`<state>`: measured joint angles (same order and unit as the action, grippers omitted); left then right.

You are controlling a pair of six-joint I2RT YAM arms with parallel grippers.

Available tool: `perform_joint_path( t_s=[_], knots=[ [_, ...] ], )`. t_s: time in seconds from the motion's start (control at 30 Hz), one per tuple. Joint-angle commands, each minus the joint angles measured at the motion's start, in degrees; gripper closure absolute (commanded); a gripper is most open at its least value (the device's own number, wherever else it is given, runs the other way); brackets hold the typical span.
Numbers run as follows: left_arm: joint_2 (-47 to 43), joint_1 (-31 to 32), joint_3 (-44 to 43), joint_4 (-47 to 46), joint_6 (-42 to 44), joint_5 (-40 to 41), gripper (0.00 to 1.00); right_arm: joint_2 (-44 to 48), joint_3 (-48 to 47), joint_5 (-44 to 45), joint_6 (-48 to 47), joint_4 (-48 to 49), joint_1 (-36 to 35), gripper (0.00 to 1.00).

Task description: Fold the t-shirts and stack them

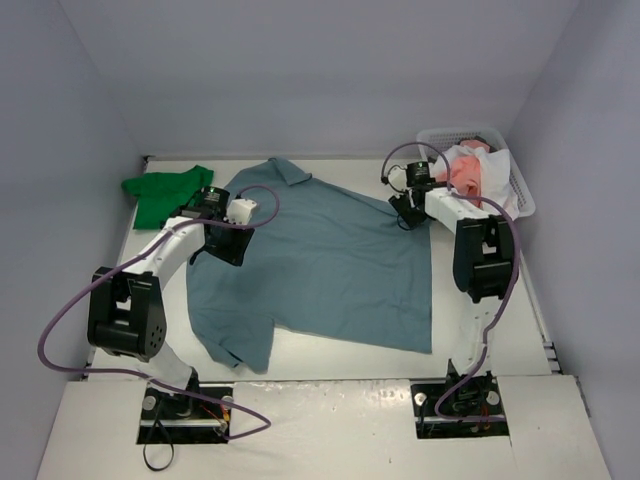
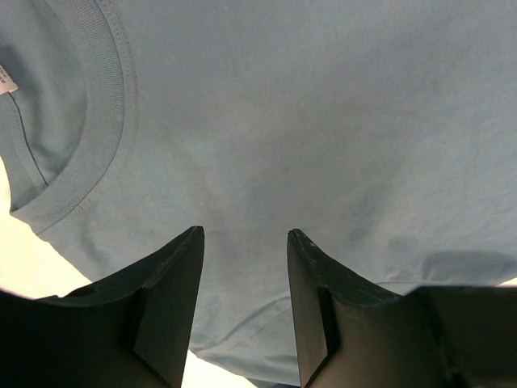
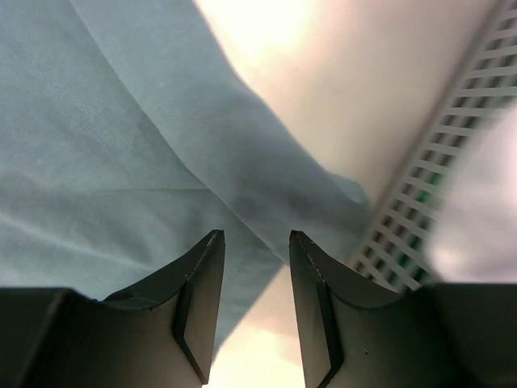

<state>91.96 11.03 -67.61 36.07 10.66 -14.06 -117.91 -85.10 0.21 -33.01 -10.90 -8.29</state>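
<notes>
A light blue t-shirt (image 1: 330, 265) lies spread flat across the middle of the table, collar (image 2: 97, 121) toward the left. My left gripper (image 1: 222, 248) hovers over its left shoulder, jaws open, with only cloth (image 2: 323, 121) showing below the fingertips (image 2: 245, 234). My right gripper (image 1: 405, 212) stands open above the shirt's back right hem corner (image 3: 266, 170), beside the basket, and holds nothing (image 3: 254, 236). A green t-shirt (image 1: 165, 193) lies folded at the back left. A salmon pink t-shirt (image 1: 462, 172) sits in the basket with white cloth (image 1: 497, 170).
The white mesh basket (image 1: 520, 195) stands at the back right corner, and its wall (image 3: 436, 210) is close to my right fingers. Bare table shows along the front edge (image 1: 340, 365) and left of the blue shirt. Grey walls close in the table.
</notes>
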Motion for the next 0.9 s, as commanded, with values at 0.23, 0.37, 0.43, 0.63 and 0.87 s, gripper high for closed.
perform_joint_path(
  t_s=[0.23,0.37,0.43,0.63,0.87],
  knots=[
    [-2.4,-0.3,-1.1,-0.7,1.2,0.4,0.59,-3.6,-2.1,0.3,-0.3,0.5,-0.1,0.65],
    [-2.0,-0.3,-1.1,-1.5,0.8,0.5,0.59,-4.9,-2.5,0.9,-0.2,1.3,0.0,0.73],
    [-1.3,-0.3,-1.2,-1.5,0.8,0.5,0.59,-5.3,-2.7,1.2,-0.3,1.8,-0.1,0.81],
    [-0.6,-0.3,-1.7,-1.8,0.7,0.9,0.59,-6.4,-3.9,2.9,0.2,2.7,-0.1,0.93],
    [0.3,-0.3,-3.2,-1.2,0.5,1.0,0.59,-6.0,-6.7,3.0,-0.2,2.7,-0.6,1.0]
  ],
)
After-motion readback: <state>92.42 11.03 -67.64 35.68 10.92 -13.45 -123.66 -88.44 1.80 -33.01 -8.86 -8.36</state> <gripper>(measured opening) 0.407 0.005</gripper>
